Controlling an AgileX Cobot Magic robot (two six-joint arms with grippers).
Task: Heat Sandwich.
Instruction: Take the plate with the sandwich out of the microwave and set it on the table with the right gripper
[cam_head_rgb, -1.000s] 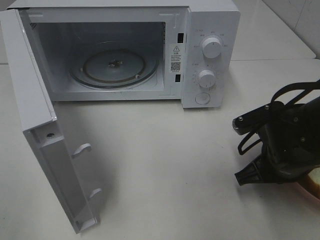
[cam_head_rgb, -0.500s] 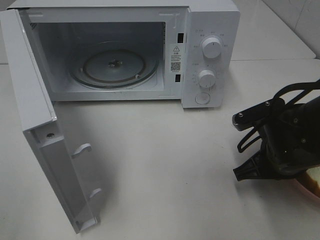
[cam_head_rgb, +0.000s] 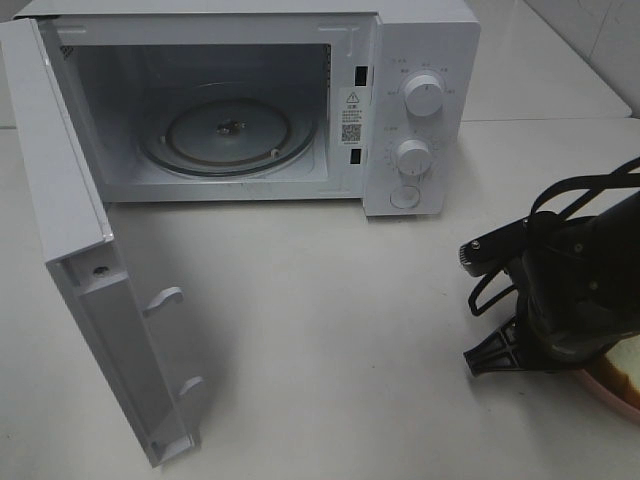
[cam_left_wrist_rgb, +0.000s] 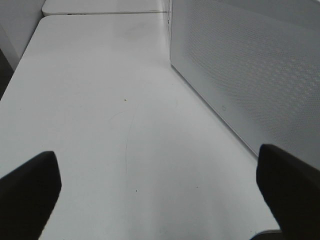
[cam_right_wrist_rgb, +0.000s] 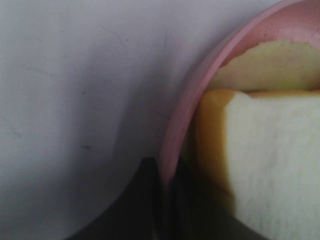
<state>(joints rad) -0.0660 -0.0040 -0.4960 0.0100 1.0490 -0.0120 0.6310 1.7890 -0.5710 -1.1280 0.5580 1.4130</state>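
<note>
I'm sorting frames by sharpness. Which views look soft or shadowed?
Right wrist view: soft close-up; sandwich and pink plate rim blurred, dark shadow beside the rim. Left wrist view: tool tips are dark blurs. Exterior high view: sharp, even light, soft shadow beneath the microwave door.

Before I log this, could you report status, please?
Left gripper open, idle. Right gripper shut on round pink plate rim. White-bread sandwich aboard. White microwave open, path clear.

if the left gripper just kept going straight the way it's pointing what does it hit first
Probably nothing soon: between the left gripper's open fingers lies bare table. The microwave door stands off to one side; depth is unclear.
</note>
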